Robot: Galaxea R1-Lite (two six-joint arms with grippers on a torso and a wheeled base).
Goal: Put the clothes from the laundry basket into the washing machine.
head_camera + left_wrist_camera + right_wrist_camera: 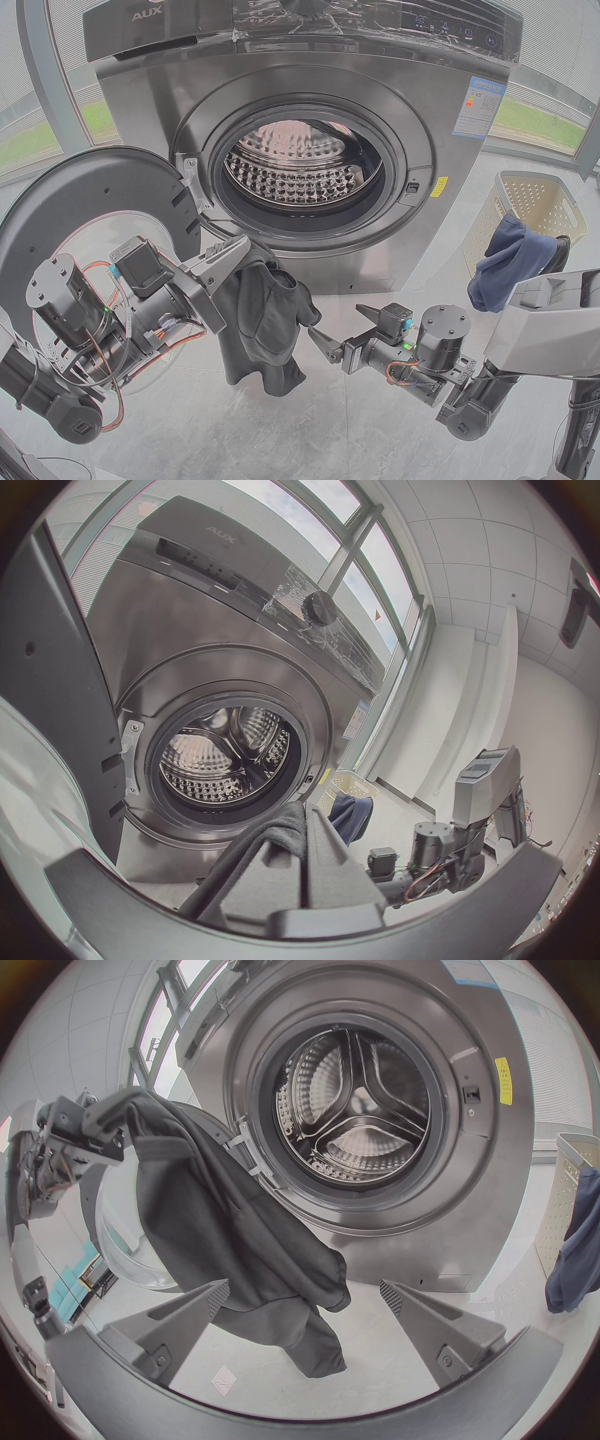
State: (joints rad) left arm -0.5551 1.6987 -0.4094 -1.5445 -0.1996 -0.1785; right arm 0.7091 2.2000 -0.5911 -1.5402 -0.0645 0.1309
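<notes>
My left gripper [242,245] is shut on a dark grey garment [269,325], which hangs from it in front of and just below the washing machine's open drum [303,165]. The closed fingers and a fold of the grey garment [275,833] sit below the drum [225,755] in the left wrist view. My right gripper [334,319] is open, close beside the hanging garment's right edge and holding nothing. Its fingers [209,1300] stand wide apart with the garment [219,1222] dangling before them. A blue garment [509,262] drapes over the rim of the laundry basket [540,200].
The round machine door [81,194] is swung open to the left, behind my left arm. The beige basket [572,1197] stands on the floor right of the machine, near a glass wall. Bare grey floor [350,425] lies in front of the machine.
</notes>
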